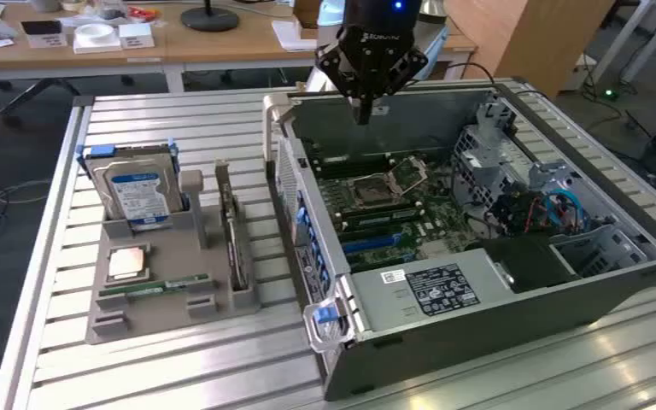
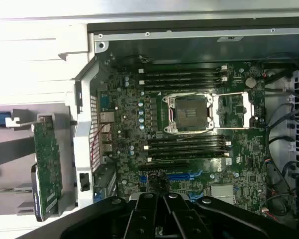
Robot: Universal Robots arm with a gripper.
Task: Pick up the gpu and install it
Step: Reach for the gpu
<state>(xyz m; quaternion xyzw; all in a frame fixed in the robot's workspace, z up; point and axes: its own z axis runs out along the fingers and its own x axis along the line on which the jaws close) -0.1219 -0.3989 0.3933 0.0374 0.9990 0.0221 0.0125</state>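
Slatted metal desk (image 1: 168, 120) under everything, office furniture beyond it along the upper edge of the exterior view. At the exterior view's left, grey holder (image 1: 123, 316) carrying a blue-labelled hard drive (image 1: 134, 192), a bare processor chip (image 1: 129, 262) and a narrow RAM stick (image 1: 157, 289). Just right of those, gpu (image 1: 229, 226) standing on edge in a slot of the same holder, untouched. Wrist view: gpu (image 2: 46, 169) with green face toward the camera, silver bracket at one end. Centre to right, open computer case (image 1: 601, 282), motherboard (image 1: 385, 205) exposed. Upper centre, above the case's rear wall: hand (image 1: 362, 115), fingers closed together on nothing, well apart from the gpu. Judged light, stiff and thin, yet fragile, with bare circuitry on one face. Best taken by the long upper edge, pinched across the thickness near the middle, clear of components and bracket. Probably slippery on so narrow a rim, and prone to tilt if gripped off-centre.
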